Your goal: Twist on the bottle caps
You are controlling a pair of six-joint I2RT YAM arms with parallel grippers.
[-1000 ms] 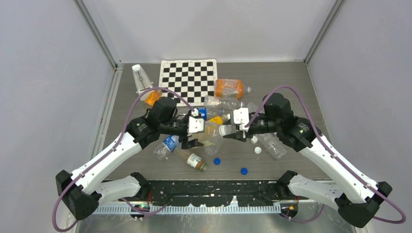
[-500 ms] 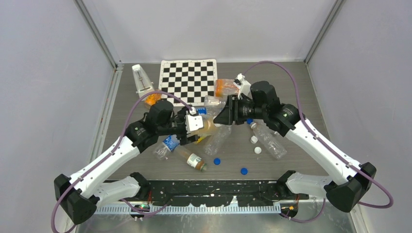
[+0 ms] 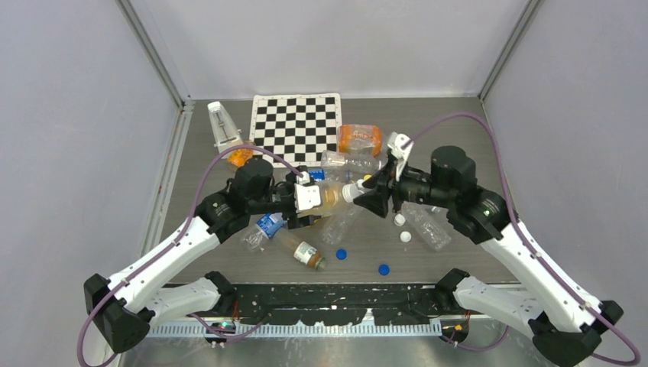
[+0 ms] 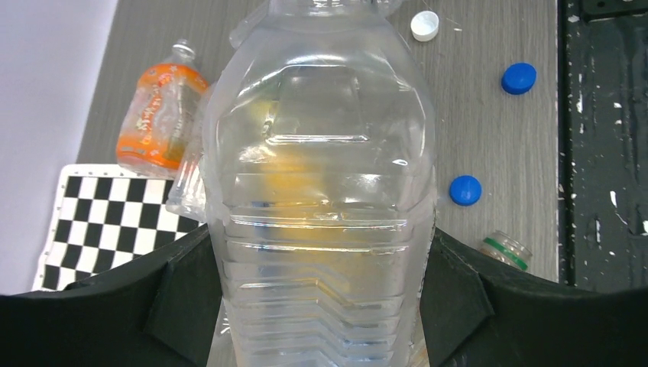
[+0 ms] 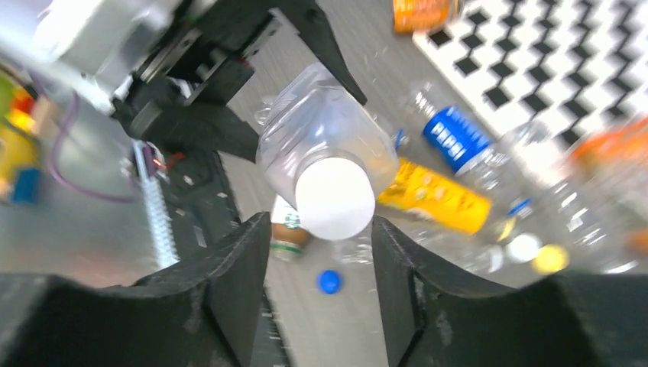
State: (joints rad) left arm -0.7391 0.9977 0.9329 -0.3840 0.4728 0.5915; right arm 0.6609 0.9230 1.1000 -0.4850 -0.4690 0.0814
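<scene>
Over table point(image 3: 451, 138), cap point(image 3: 348, 192) faces right gripper point(image 3: 365, 199).

A robotics lab cell: bare grey walls point(image 3: 72, 115), a calibration checkerboard point(image 3: 296, 126), arms point(image 3: 172, 246) bolted to a rail point(image 3: 336, 295).

The right claw point(image 3: 368, 198) has swung back to the bottle's point(image 3: 333, 197) white cap point(image 5: 334, 197).
</scene>
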